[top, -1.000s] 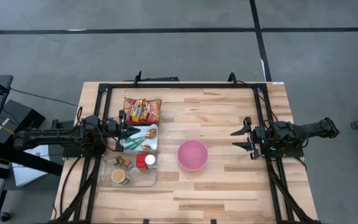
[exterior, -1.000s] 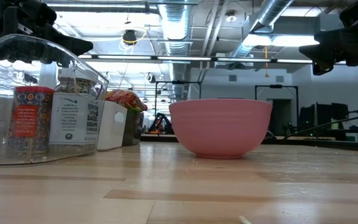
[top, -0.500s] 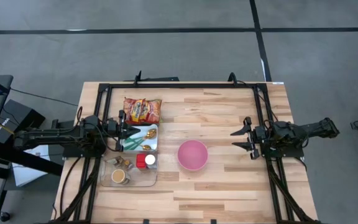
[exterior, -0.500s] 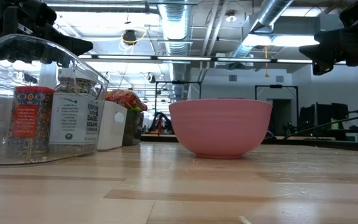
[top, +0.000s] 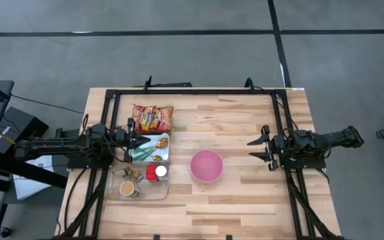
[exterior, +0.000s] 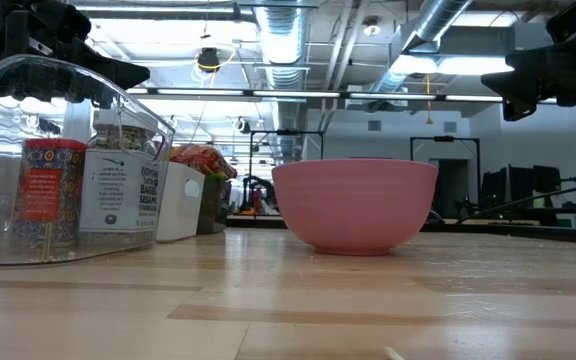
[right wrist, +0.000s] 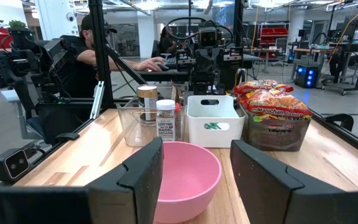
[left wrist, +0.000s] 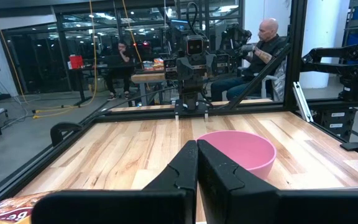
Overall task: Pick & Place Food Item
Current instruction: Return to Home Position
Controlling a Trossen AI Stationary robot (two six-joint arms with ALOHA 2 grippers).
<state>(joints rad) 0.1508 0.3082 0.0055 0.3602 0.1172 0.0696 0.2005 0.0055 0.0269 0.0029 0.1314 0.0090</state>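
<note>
Resting place of the pack: the red crinkled noodle pack (top: 153, 118) stands inside the black transparent rectangular bin (right wrist: 272, 138), its printed top rising above the bin's rim
Dark bin's place: at one end of a row of three bins on the left arm's side of the light wooden counter (top: 245, 120), just beside the white bin
White bin: the white rectangular plastic bin (right wrist: 211, 121) sits in the middle of the row, and a green spoon (top: 159, 142) lies in it
Clear bin: the clear plastic bin (top: 139, 195) closes the row at the other end and holds small jars, among them a red-capped jar (top: 151, 172) and a white-capped jar (top: 161, 171) side by side
Bowl: the round pink bowl (top: 207, 166) stands upright on bare counter between the two arms, near the white and clear bins but apart from them
Left end effector (left wrist: 197, 144): closed, its two dark fingers pressed together tip to tip and gripping no object; it hangs over the white bin's edge on its own arm's side, pointing across the counter toward the bowl
Right end effector (right wrist: 196, 144): partly open, fingers apart; it hangs above the counter on the bowl's other side, well apart from the bowl, facing bowl and bins
Room: people sit beyond the counter, one a seated person (left wrist: 263, 50) behind the opposite arm
</note>
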